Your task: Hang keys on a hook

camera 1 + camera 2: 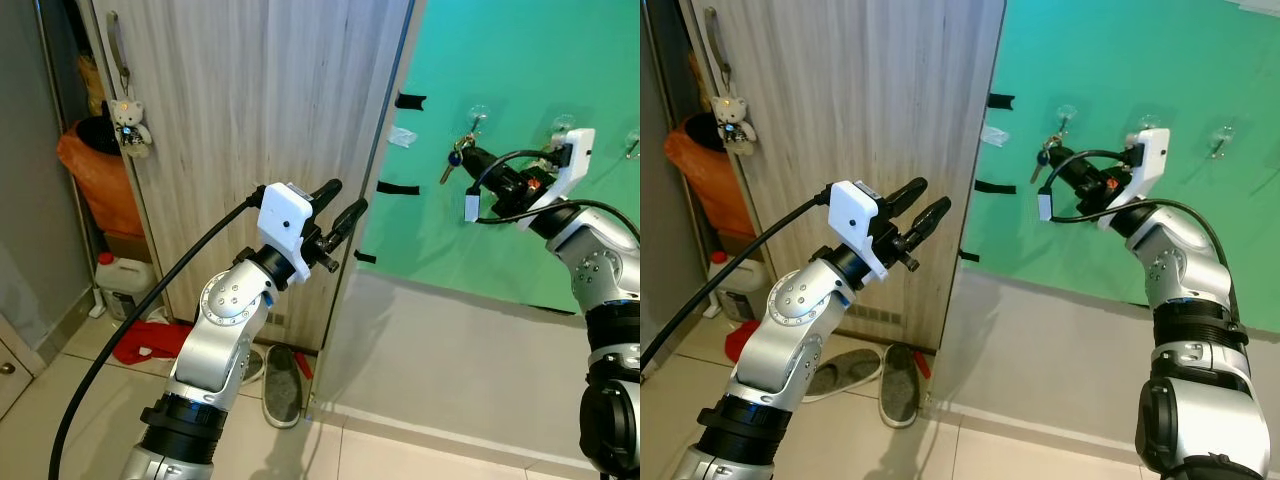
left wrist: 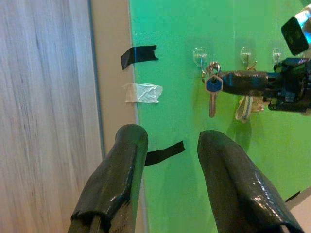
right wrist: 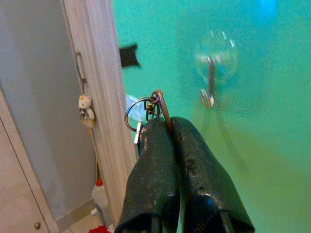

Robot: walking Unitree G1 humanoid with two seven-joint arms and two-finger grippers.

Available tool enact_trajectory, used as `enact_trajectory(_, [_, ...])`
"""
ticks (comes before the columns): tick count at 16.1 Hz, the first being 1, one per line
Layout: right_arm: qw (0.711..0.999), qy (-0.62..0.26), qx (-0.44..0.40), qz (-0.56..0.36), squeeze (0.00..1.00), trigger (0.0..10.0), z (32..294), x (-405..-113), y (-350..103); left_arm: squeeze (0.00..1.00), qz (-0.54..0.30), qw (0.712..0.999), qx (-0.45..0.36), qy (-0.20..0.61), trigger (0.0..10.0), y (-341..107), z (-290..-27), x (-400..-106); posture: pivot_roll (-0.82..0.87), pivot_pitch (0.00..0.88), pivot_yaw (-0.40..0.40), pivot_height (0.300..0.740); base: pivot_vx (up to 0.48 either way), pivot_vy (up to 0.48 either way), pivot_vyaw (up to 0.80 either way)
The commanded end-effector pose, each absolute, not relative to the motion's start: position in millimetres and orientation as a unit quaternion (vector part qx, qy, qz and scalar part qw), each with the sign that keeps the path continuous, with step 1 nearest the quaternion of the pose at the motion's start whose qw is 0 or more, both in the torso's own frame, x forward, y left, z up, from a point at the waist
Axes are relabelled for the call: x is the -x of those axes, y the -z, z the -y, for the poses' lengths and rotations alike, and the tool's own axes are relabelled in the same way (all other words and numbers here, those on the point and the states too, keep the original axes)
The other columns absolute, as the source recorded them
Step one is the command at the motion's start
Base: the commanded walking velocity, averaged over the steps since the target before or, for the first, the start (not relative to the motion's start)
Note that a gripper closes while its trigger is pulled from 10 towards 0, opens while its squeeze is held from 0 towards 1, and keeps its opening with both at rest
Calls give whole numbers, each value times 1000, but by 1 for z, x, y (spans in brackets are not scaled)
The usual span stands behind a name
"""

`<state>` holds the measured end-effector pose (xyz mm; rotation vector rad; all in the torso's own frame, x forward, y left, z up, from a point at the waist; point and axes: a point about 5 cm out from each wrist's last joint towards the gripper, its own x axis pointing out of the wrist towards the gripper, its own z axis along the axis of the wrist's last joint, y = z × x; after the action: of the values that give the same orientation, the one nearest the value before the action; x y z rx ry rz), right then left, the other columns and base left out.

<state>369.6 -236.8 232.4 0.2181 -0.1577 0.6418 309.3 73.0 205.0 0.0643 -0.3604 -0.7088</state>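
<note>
Partly hidden by the right claw (image 3: 167, 127), keys (image 1: 455, 160) near hook (image 3: 209, 90)

Open wall (image 1: 520, 60) around hook (image 3: 210, 90).

My head pair looks forward and down, green wall (image 1: 520, 60) upper right, wooden door (image 1: 250, 90) upper left. Left wrist camera faces that wall from farther back; right wrist camera sits close to one hook (image 3: 210, 80).
</note>
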Motion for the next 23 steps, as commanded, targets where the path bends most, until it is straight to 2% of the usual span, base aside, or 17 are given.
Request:
enact_trajectory(1, [939,-316,-94,98,0,0,239,-369,-246,0,182,916,-36,355,10000,-210,-68,-310,-38,0,-104,740,0,0,0])
enact_trajectory(9, [952,-257,-144,82,0,0,251,-379,-240,0,182,917,-38,354,10000,-210,-69,-311,-30,0,-104,740,0,0,0])
enact_trajectory(16, [946,-224,-224,64,0,0,262,-382,-232,0,181,917,-39,353,10000,-211,-69,-311,-31,0,-105,740,0,0,0])
enact_trajectory(19, [952,-243,-179,52,0,0,255,-380,-224,0,181,917,-39,353,10000,-210,-69,-310,-30,0,-104,740,0,0,0])
enact_trajectory(23, [943,-303,-123,64,0,0,240,-377,-234,0,179,917,-40,353,10000,-209,-70,-310,-30,0,-102,740,0,0,0])
